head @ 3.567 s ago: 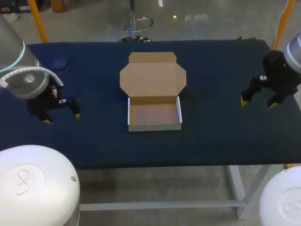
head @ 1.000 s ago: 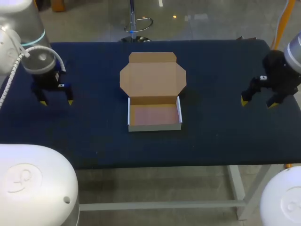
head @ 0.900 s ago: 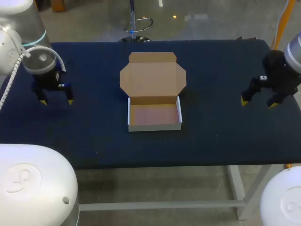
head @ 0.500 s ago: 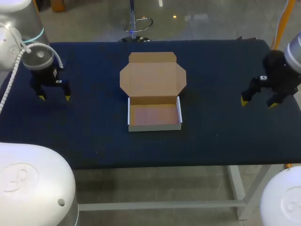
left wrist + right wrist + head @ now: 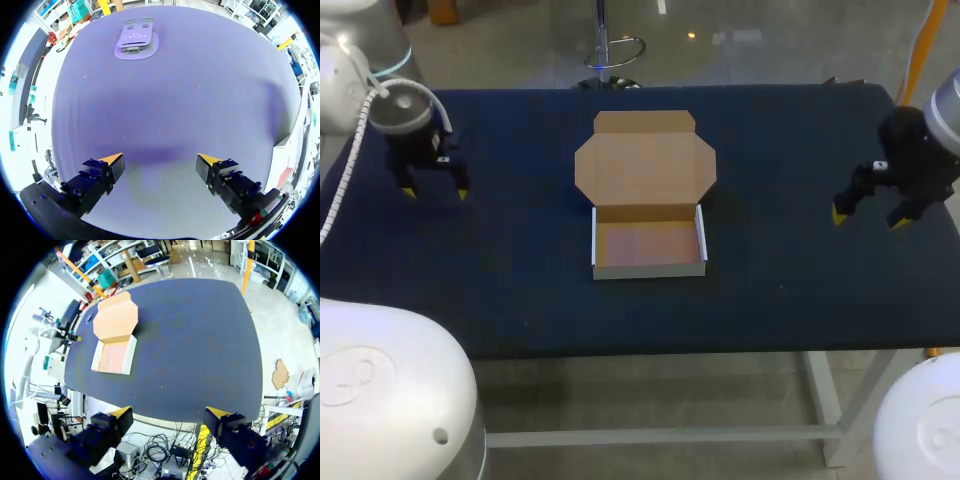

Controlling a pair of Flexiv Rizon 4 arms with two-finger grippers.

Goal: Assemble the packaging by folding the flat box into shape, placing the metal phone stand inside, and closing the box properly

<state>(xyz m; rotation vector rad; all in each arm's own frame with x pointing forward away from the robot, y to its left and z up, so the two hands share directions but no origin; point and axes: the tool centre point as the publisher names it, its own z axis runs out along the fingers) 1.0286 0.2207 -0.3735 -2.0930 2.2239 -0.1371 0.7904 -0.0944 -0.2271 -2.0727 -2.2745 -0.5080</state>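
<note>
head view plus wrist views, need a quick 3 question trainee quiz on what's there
1. True or false: the lid of the brown cardboard box is shut.
2. The flat metal phone stand lies: A) inside the box; B) on the dark blue table, ahead of the left claw; C) on the box's lid.
3. What does the right claw hold?

Key: 1 false, the lid lies folded back, open. 2 B. 3 nothing; it is open.
</note>
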